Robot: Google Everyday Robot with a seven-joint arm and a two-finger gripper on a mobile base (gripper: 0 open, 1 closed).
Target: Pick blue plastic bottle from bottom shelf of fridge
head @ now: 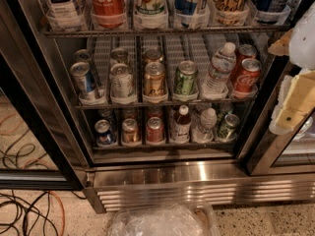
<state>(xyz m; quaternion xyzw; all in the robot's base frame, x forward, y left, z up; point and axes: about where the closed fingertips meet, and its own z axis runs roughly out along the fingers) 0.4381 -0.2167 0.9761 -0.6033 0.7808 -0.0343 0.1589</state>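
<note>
The bottle (181, 124) stands on the bottom shelf (165, 144) of the fridge (167, 176), between a red can (154, 130) on its left and a clear ribbed bottle (204, 125) on its right. The gripper (294, 101) hangs at the right edge, well apart from the bottle and higher. It is wide open. The bottle has a white cap, a dark red-brown plastic body and a pale label. The shelf is grey wire with white dividers.

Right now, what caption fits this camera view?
End effector hovers right of the fridge; white-capped dark bottle stands on bottom shelf.
</note>
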